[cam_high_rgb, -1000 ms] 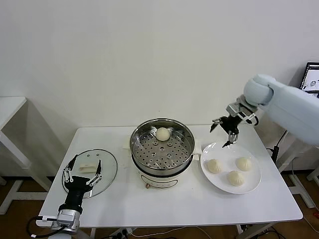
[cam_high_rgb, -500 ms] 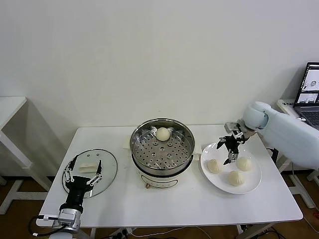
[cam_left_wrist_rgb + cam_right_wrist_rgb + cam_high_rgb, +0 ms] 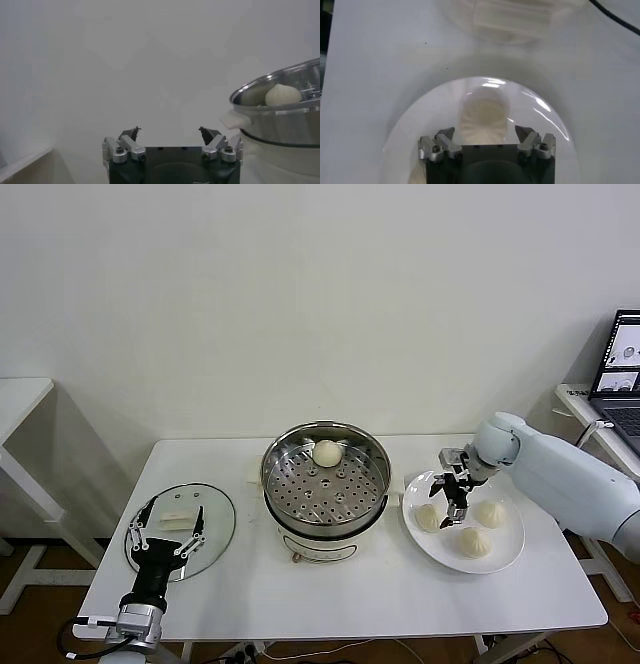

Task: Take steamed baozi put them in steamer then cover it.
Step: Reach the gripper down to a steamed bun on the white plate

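The steel steamer stands at the table's middle on its cream pot base, with one steamed baozi on its perforated floor at the back. Three more baozi lie on the white plate to its right: one on the left, one on the right, one in front. My right gripper hangs open just above the left one, which shows between its fingers in the right wrist view as a baozi. My left gripper rests open over the glass lid at the table's left.
The glass lid with a white handle lies flat left of the steamer. A laptop stands beyond the table's right end. A second white table is at the far left.
My right gripper has swung from high behind the plate down and left, to just above the left baozi on the plate. The left arm has stayed still.
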Tool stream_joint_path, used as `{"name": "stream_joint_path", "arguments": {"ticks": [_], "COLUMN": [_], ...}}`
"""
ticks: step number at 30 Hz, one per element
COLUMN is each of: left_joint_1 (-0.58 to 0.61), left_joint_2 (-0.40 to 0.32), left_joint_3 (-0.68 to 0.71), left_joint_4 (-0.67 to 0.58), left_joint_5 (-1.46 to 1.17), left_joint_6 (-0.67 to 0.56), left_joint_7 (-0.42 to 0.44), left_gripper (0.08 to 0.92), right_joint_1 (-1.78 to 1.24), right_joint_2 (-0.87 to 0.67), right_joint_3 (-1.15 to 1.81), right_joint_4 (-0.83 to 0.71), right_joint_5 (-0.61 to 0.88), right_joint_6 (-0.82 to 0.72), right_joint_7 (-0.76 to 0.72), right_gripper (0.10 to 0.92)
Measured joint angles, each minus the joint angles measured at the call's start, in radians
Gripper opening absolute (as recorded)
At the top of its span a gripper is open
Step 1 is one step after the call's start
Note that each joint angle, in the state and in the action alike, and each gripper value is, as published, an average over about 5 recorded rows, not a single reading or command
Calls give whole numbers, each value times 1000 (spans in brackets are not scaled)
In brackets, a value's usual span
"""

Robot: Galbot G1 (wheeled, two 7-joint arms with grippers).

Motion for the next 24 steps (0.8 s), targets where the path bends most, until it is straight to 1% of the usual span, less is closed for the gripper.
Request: {"name": "stream_joint_path", "arguments": {"ticks": [18,24], "left_joint_1": [0,0], "left_joint_2": [0,-1], "left_joint_3": [3,3], "left_joint_4": [4,3], "left_joint_5": [2,2], "left_joint_6": [-1,-2], "left_joint_7": [0,-1], "left_gripper": [823,823], "right_joint_1": [-49,-53], "right_joint_2": [38,43], "right_joint_3": [50,55], "right_joint_4": [-39,-44], "right_joint_5": [-58,-63], "right_joint_6": [6,9], "right_joint_7": [16,16], "right_gripper": [817,722]}}
